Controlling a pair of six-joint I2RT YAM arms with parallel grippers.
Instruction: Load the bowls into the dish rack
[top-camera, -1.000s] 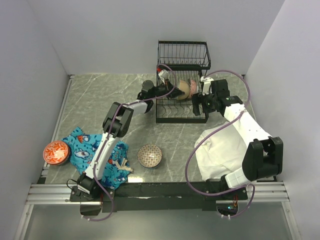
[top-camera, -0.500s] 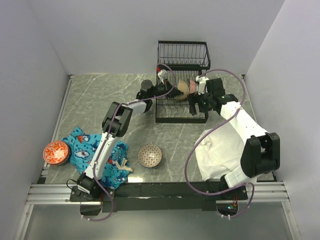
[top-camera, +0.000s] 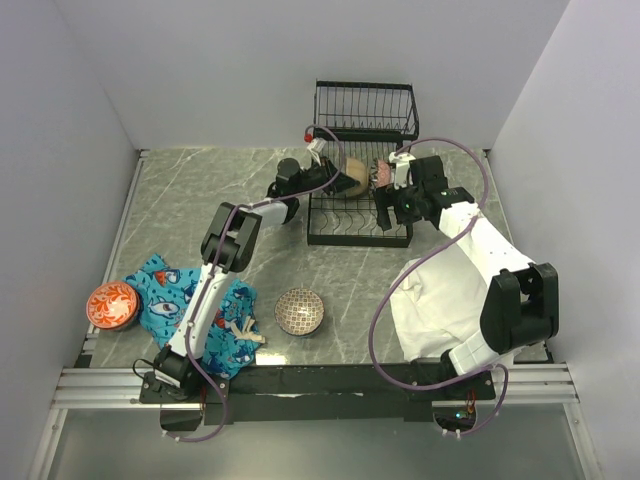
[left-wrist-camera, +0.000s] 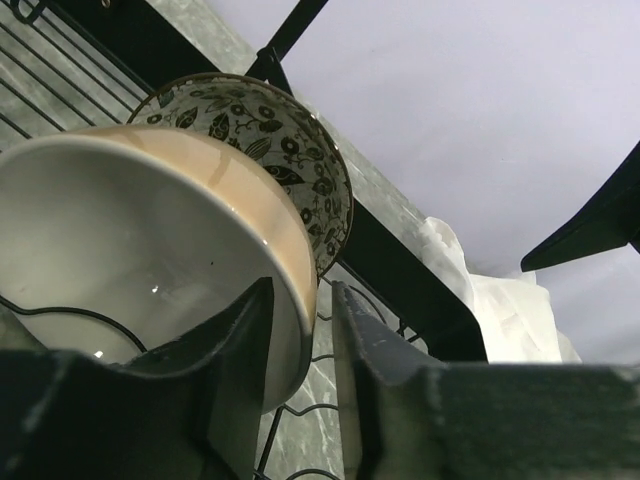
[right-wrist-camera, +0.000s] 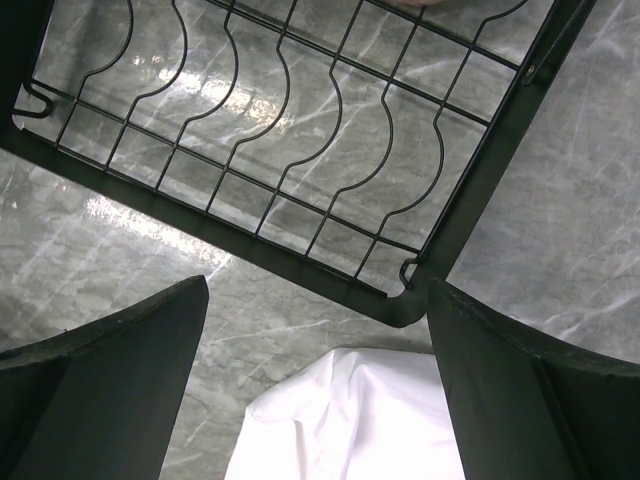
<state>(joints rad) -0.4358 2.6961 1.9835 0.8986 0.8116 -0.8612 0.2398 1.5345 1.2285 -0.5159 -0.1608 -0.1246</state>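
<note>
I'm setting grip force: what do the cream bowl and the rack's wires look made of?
The cream bowl looks like glazed ceramic: it has a thick rim, a glossy inside with small highlights, and a tan glaze outside. The dish rack looks like metal wire with a smooth black coating, with thin bent rods joined to a thicker frame. Whether that coating is paint or plastic cannot be told.

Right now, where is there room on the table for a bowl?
The big bare patch is far left, between the blue cloth and the dish rack. A smaller one lies between the loose patterned bowl and white cloth. Inside the rack it's crowded.
</note>
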